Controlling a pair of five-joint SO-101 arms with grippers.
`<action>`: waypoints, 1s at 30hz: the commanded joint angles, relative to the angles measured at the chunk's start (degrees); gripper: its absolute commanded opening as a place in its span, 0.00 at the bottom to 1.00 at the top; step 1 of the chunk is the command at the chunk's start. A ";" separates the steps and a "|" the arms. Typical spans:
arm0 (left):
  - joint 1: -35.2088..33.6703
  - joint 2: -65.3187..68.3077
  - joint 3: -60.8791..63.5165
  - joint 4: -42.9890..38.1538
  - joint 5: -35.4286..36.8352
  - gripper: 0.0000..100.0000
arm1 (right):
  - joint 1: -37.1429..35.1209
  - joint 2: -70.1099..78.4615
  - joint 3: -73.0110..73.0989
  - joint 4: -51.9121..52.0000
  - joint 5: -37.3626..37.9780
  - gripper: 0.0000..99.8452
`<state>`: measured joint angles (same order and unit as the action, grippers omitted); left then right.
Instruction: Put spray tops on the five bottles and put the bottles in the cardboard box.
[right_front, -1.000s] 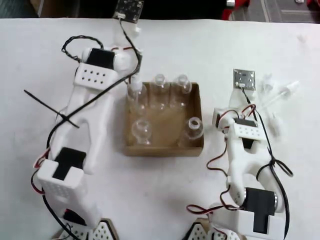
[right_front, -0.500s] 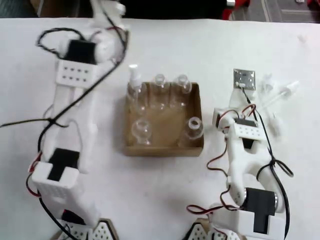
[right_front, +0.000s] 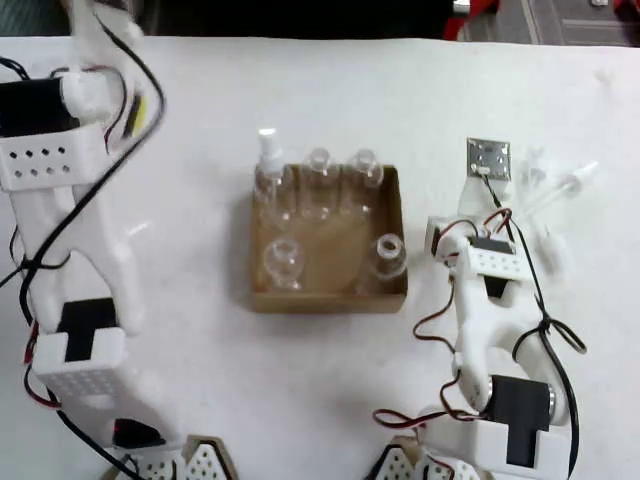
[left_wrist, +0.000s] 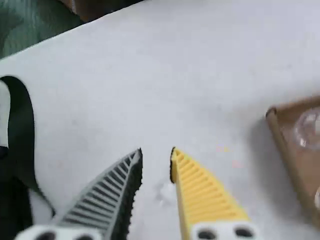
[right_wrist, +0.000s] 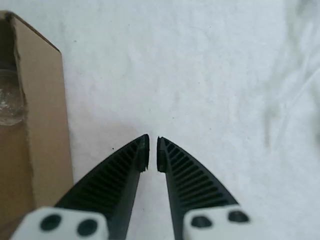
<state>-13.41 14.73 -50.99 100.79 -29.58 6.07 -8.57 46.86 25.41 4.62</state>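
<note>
White arms stand nearest me, one on each side of the cardboard box (right_front: 330, 300). The left arm (right_front: 60, 250) sits well out to the left of the box. Its left tool (left_wrist: 156, 160) is parted a little and holds nothing, hanging over bare bench (right_front: 330, 400) with a corner of the box off to one side. The right arm (right_front: 485, 300) stands close by the box's right wall. The right tool (right_wrist: 153, 150) is closed to a sliver, also empty, and points at the bench just beside that wall.

All five bottles are inside the box. The four bare bottles (right_front: 283, 262) have open necks. The capped bottle (right_front: 270, 188) in the far left corner wears its spray top (right_front: 267, 142).

Beyond the right arm, to the right of the box and toward its far side, lie the loose spray tops (right_front: 560, 185).

I judge that one cap is done and four are left. The next move calls for the right tool to open, pick up a loose top, and carry it over the box wall to a neck.

Open bench surrounds the box. The bottle necks rise above its rim, so a carried top needs height.
</note>
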 joint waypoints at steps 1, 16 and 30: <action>-3.30 -2.95 6.07 1.32 -11.16 0.10 | -0.22 -0.57 -0.26 -0.92 0.79 0.02; -3.91 -2.86 36.57 -11.43 -21.19 0.10 | -0.13 -0.57 -0.26 -0.84 0.79 0.02; -5.49 -2.77 45.10 -22.15 -28.57 0.18 | -0.40 -0.57 -0.26 -1.01 0.79 0.02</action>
<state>-17.45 14.81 -5.89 82.24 -57.54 6.07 -8.57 46.86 25.41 4.62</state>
